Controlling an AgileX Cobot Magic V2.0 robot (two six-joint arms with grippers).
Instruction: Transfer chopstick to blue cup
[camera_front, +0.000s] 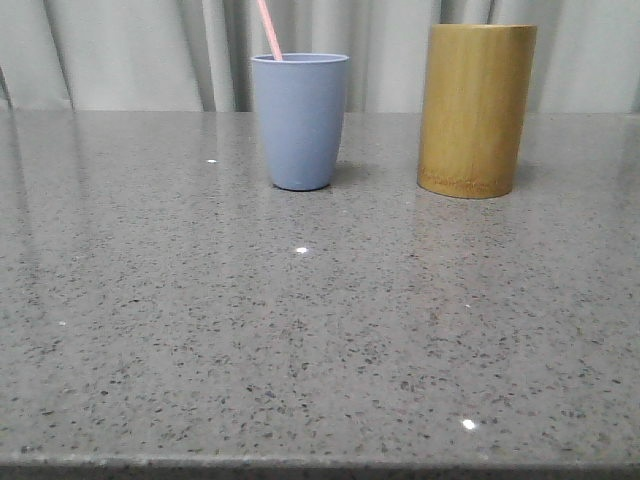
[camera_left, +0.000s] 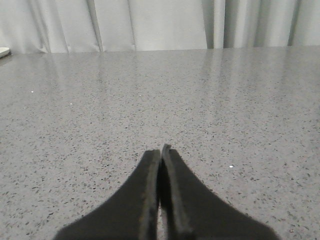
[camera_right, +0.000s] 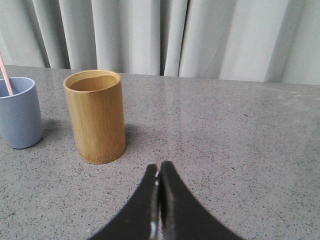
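A pale pink chopstick (camera_front: 269, 28) stands in the grey-blue cup (camera_front: 300, 121) at the back middle of the table, leaning left; only its upper end shows. The cup (camera_right: 19, 112) and the chopstick (camera_right: 6, 79) also show in the right wrist view. The bamboo cylinder holder (camera_front: 475, 110) stands to the cup's right; in the right wrist view it (camera_right: 95, 116) looks empty. My left gripper (camera_left: 160, 151) is shut and empty over bare table. My right gripper (camera_right: 159, 168) is shut and empty, in front of the bamboo holder. Neither gripper shows in the front view.
The grey speckled stone table (camera_front: 320, 330) runs to a front edge at the bottom of the front view. Pale curtains (camera_front: 150, 50) hang behind the table. A small pale object (camera_left: 4, 51) sits at the table's far edge in the left wrist view.
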